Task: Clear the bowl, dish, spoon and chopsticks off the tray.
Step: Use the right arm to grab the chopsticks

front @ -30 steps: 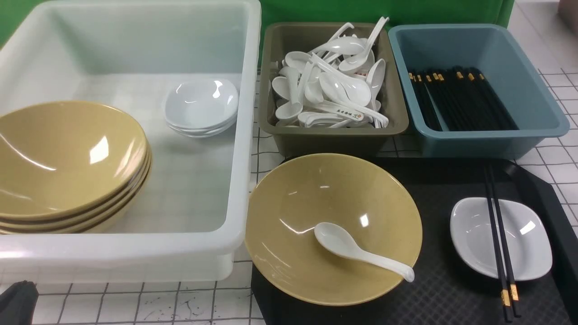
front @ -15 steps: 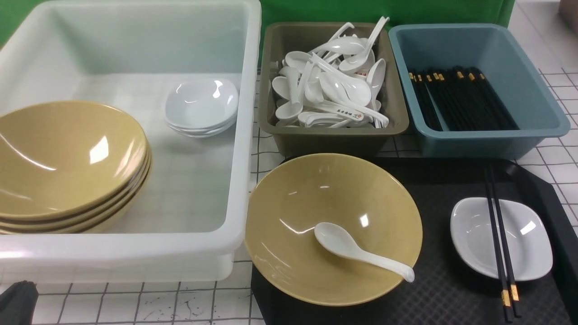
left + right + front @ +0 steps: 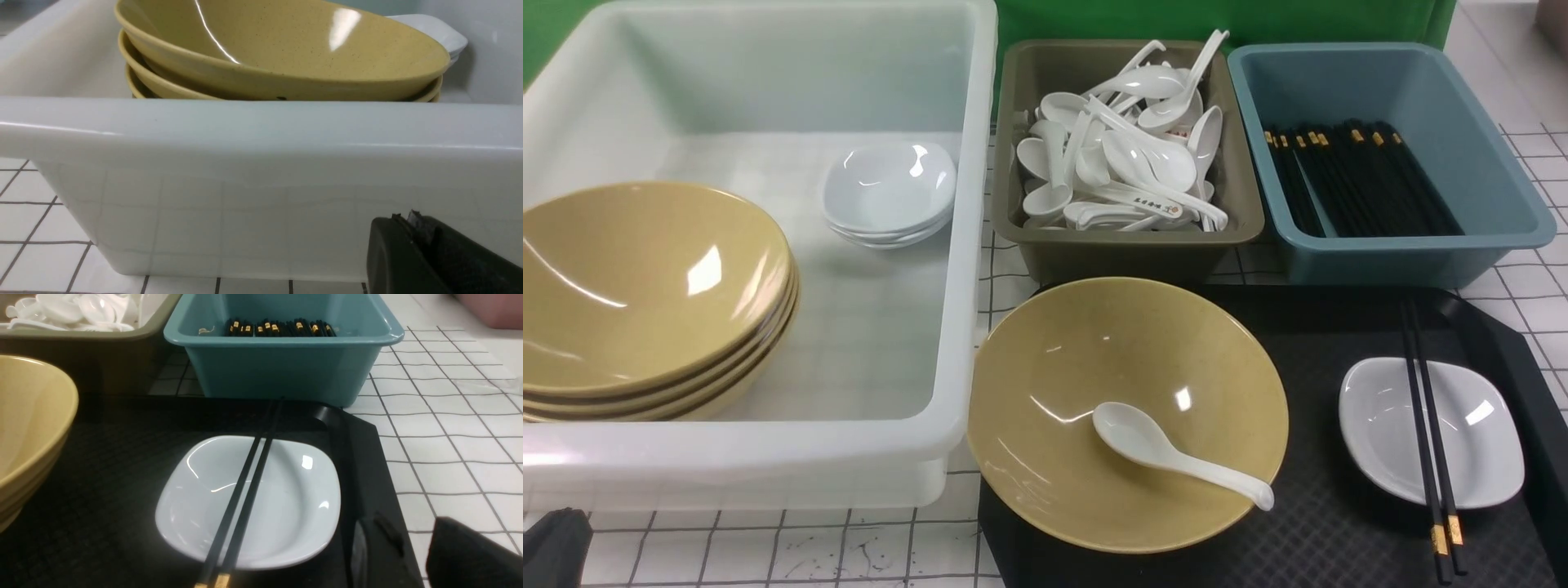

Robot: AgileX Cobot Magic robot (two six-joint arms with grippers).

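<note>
The left pincer (image 3: 408,228) sits low at the near left corner, just before the white bin's near wall, its jaws pressed together on nothing. Both fingers of the right pincer (image 3: 461,547) show, over the checked worktop (image 3: 768,555) beside the tray's right rim; they are partly open.

The black tray (image 3: 1339,523) lies at the near right. At its left end stands the yellow bowl (image 3: 1094,351), upright. The white spoon (image 3: 1176,457) lies inside it, scoop up near the bowl's middle, with its long axis slanting from there to the near right and its handle tip resting at the near-right rim. At the tray's right end sits the white dish (image 3: 1478,441), well apart from the bowl. The chopsticks (image 3: 1425,441) lie side by side across the dish. Their long axis runs near to far: the gold-banded thick ends are nearest, overhanging the dish's near edge, and the thin tips point toward the blue bin.

Beyond and to the left, the white bin (image 3: 956,245) holds a stack of yellow bowls (image 3: 645,294) at its near left and a stack of white dishes (image 3: 886,192) farther back. Behind the tray, the olive bin (image 3: 1127,249) is heaped with white spoons (image 3: 1127,155). Beside it on the right, the blue bin (image 3: 1405,253) holds black chopsticks (image 3: 1364,180) lying near to far, gold bands at the far end.
</note>
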